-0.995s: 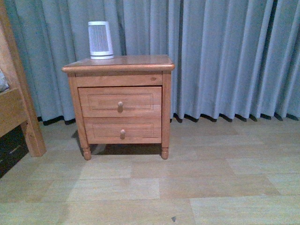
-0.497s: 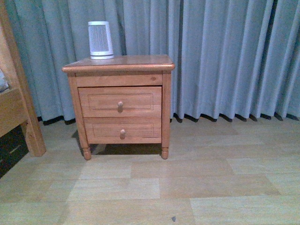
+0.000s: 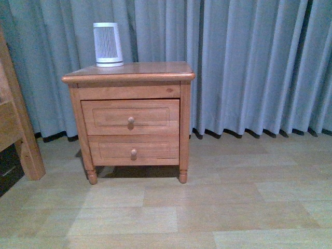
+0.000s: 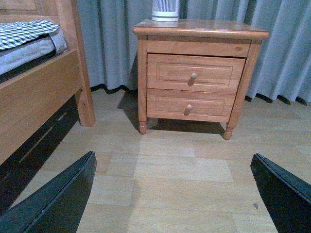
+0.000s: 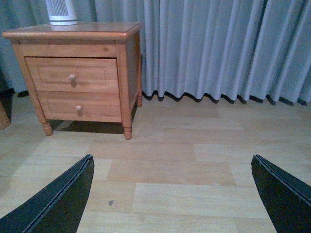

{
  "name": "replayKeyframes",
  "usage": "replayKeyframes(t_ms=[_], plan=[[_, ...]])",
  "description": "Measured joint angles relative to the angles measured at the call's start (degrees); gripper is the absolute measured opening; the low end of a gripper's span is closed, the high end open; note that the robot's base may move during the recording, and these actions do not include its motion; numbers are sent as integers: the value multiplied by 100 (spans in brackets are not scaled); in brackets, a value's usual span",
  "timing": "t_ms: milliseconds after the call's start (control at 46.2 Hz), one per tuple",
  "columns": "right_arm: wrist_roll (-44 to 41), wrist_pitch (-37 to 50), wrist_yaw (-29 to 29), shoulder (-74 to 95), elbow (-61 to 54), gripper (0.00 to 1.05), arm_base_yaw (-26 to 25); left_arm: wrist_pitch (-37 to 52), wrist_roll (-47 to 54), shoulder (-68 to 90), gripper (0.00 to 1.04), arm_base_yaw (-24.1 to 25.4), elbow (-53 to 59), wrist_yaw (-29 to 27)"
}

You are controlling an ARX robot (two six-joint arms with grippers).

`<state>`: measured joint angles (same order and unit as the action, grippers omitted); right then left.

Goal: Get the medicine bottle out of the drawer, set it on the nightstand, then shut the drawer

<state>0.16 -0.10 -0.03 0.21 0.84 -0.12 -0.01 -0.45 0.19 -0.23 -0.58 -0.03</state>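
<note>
The nightstand (image 3: 155,69) stands against the curtain, left of centre in the front view. Both of its drawers are shut. The drawer (image 3: 104,116), the taller upper one, has a round knob (image 3: 130,120). The medicine bottle is hidden; no view shows it. The nightstand also shows in the left wrist view (image 4: 214,28) and the right wrist view (image 5: 92,30), some way ahead across the floor. My left gripper (image 4: 172,158) is open and empty above the floor. My right gripper (image 5: 171,158) is open and empty too. Neither arm shows in the front view.
A large white ribbed device (image 3: 108,44) stands at the back left of the nightstand top. A wooden bed frame (image 4: 43,92) with a mattress lies to the left. Grey curtains (image 3: 249,62) hang behind. Wooden floor (image 3: 207,207) lies between me and the nightstand.
The nightstand looks slightly larger and lower in the front view, and the bed frame has slid further off the left edge. The drawers stay shut.
</note>
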Motion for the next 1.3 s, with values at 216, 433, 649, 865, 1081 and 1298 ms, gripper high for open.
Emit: replayKeyframes(t_ms=[216,433,649,865,1081,1298], plan=[[0,0,0,0,0,98,0,0,0,0,98,0,0,0],[0,0,0,0,0,98,0,0,0,0,98,0,0,0],[0,0,-7,0,0,98,0,0,0,2,98,0,0,-2],[0,0,-9,0,0,98,0,0,0,0,98,0,0,0],[0,0,0,0,0,98,0,0,0,0,98,0,0,2],[0,0,0,2,0,98,0,-1193,-428,763,98,310,-531,1113]])
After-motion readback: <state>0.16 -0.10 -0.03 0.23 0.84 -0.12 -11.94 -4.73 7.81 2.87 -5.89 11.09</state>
